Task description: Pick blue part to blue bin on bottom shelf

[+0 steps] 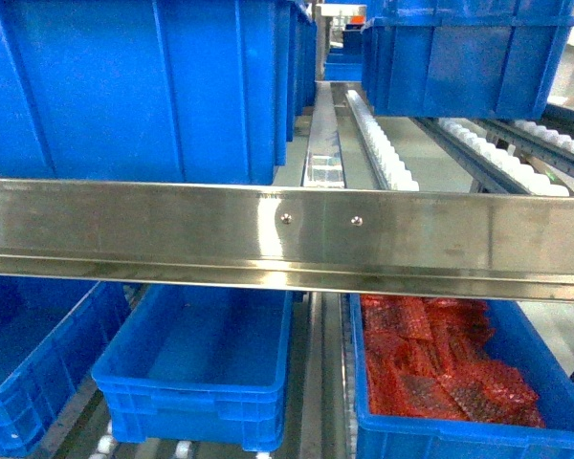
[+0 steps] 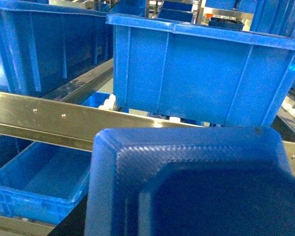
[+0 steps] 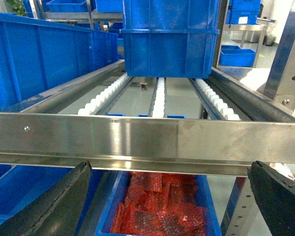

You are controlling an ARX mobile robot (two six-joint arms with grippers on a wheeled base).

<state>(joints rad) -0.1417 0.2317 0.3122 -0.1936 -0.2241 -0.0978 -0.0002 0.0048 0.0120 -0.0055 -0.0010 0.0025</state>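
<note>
The blue part [image 2: 187,182] fills the lower half of the left wrist view. It is a dark-blue piece with a woven-textured rounded rim, hanging in the air in front of the shelf's steel rail [image 2: 49,120]. It hides my left gripper's fingers, which hold it. Below and to its left an empty blue bin [image 2: 39,182] sits on the bottom shelf; in the head view this bin [image 1: 196,368] is at the lower middle. My right gripper [image 3: 167,206] stands wide open with nothing between its black fingers [image 3: 49,206], above a bin of red packets. Neither gripper shows in the head view.
A wide steel rail [image 1: 287,234] crosses between the shelves. Large blue crates [image 1: 134,86] stand on the upper roller tracks. On the bottom shelf there is another blue bin [image 1: 29,354] at the left and a bin of red mesh packets [image 1: 440,368] at the right.
</note>
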